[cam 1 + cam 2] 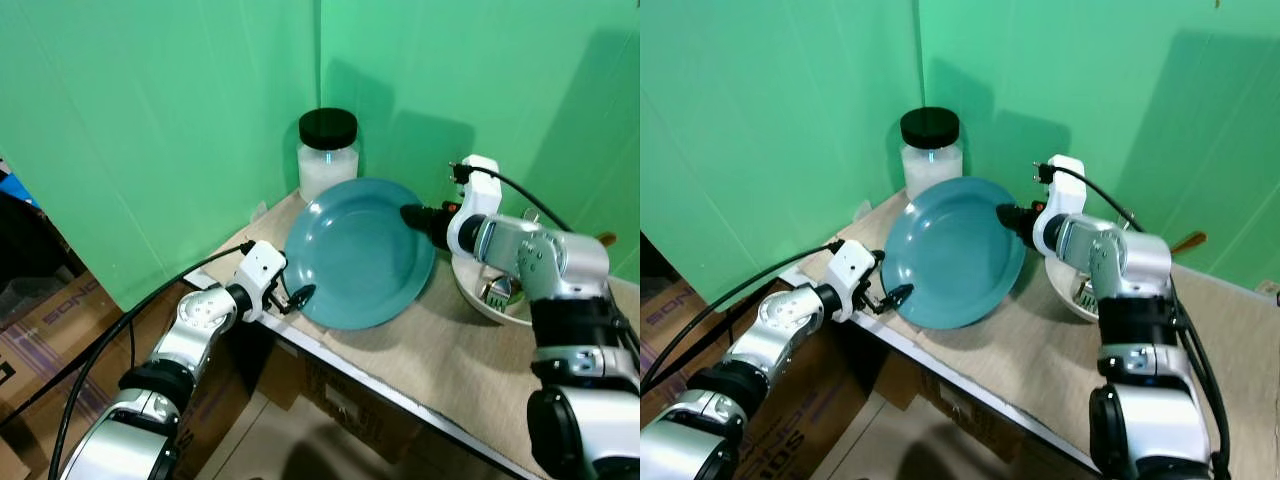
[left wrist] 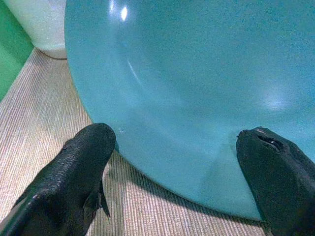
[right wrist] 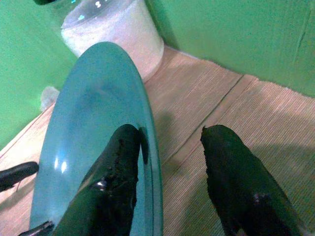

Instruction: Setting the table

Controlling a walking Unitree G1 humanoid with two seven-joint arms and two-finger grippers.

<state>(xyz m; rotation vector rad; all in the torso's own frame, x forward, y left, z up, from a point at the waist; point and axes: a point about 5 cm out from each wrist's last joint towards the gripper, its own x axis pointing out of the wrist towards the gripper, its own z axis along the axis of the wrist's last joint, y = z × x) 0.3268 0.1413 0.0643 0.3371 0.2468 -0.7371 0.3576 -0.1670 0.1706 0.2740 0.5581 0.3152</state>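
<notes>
We reach our left arm forward and bend it at the elbow, so the left gripper sits at the near-left rim of the plate, fingers spread, one tip on each side of the rim's lower edge. Our right arm comes in from the right, wrist turned toward the plate. The right gripper stands with its fingers apart at the plate's far-right rim, one finger across the plate's face.

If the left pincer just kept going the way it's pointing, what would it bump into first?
Most likely the teal plate: the left pincer sits open at its near rim, the tilted plate right ahead. The jar stands well behind.
</notes>
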